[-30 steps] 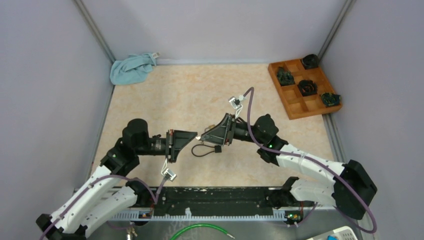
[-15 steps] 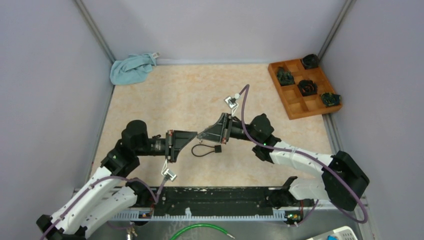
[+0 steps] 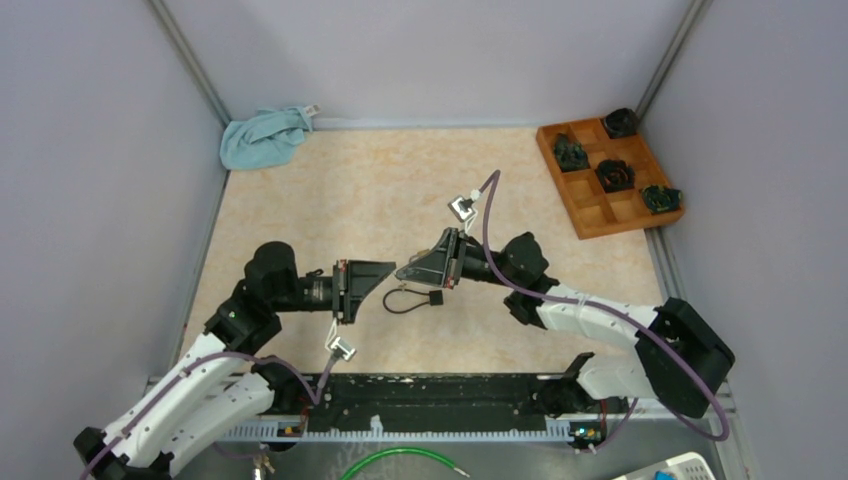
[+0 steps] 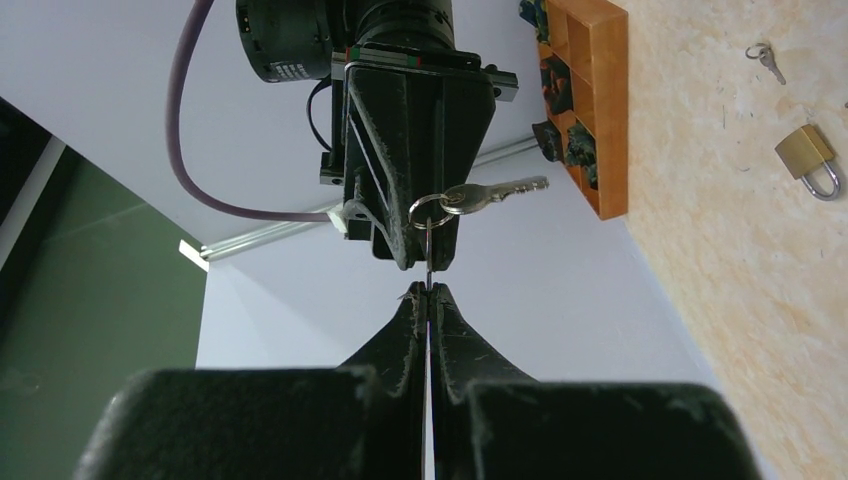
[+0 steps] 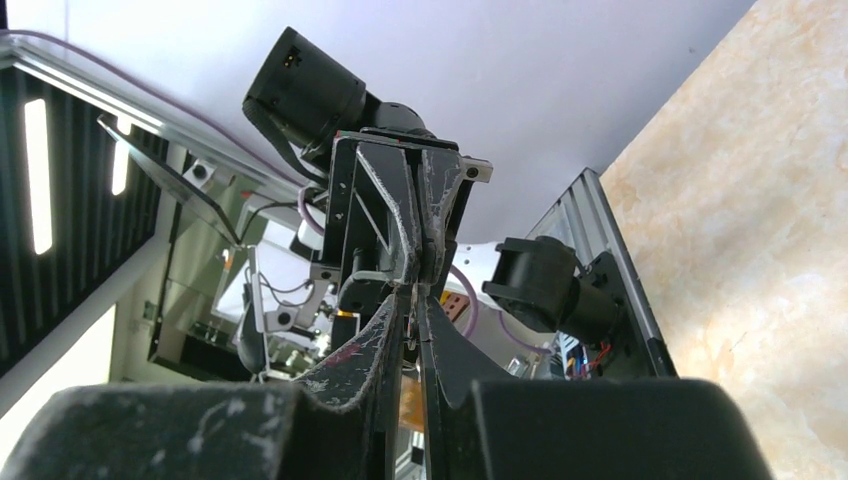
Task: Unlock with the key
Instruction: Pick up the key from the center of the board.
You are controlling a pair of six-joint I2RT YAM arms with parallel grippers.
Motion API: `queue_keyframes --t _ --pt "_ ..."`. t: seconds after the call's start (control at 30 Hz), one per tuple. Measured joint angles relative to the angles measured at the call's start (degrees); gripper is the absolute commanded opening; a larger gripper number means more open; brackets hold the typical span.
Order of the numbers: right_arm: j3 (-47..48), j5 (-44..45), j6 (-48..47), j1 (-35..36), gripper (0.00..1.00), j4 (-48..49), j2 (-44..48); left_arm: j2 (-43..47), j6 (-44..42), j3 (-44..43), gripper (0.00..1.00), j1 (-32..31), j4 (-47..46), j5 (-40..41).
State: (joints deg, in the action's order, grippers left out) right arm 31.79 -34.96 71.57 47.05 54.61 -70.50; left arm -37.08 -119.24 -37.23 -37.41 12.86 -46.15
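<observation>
Left gripper (image 4: 428,292) is clamped tight on a thin metal piece linked to the key ring (image 4: 427,211), key (image 4: 495,190) dangling in air well apart from the padlock (image 4: 808,160), right gripper (image 5: 414,298) jaws narrow at the ring — can't tell if gripping — so a mistimed release could drop the key.

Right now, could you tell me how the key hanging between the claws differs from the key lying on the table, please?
The hanging key is in the air, sticking sideways from a ring; the table key lies flat near the brass padlock. The hanging key's ring links to a thin metal piece pinched in the shut left claw; the table key is touched by no claw. Both are silvery and ringed.
</observation>
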Motion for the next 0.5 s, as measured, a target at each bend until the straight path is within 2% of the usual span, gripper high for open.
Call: queue_keyframes --t 0.1,0.2,0.37,0.4,0.43,0.47,0.5 --pt "-0.04 0.07 1.03 -0.07 0.13 0.85 -0.39 0.0 0.0 0.0 0.0 0.0 -0.09 0.33" --pt "-0.37 0.2 1.88 -0.35 0.0 1.81 -0.55 -0.04 -0.02 0.02 0.0 0.0 -0.31 0.74" --pt "-0.61 0.63 3.26 -1.2 0.0 2.67 -0.79 -0.48 -0.11 0.02 0.01 -0.13 -1.46 1.81" --pt "-0.85 0.76 3.5 -1.49 0.0 2.8 -0.76 -0.66 -0.13 0.02 0.04 -0.22 -1.46 2.16" --pt "-1.14 0.85 3.61 -1.86 0.0 2.67 -0.72 -0.83 -0.15 0.02 0.13 -0.35 -1.4 2.56" --pt "-1.36 0.98 3.61 -2.21 0.0 2.36 -0.63 -1.18 -0.2 0.04 0.29 -0.42 -1.33 2.95" --pt "-1.42 1.16 3.58 -2.64 0.0 1.33 -0.35 -1.57 -0.22 0.04 0.51 -0.5 -1.22 3.54"
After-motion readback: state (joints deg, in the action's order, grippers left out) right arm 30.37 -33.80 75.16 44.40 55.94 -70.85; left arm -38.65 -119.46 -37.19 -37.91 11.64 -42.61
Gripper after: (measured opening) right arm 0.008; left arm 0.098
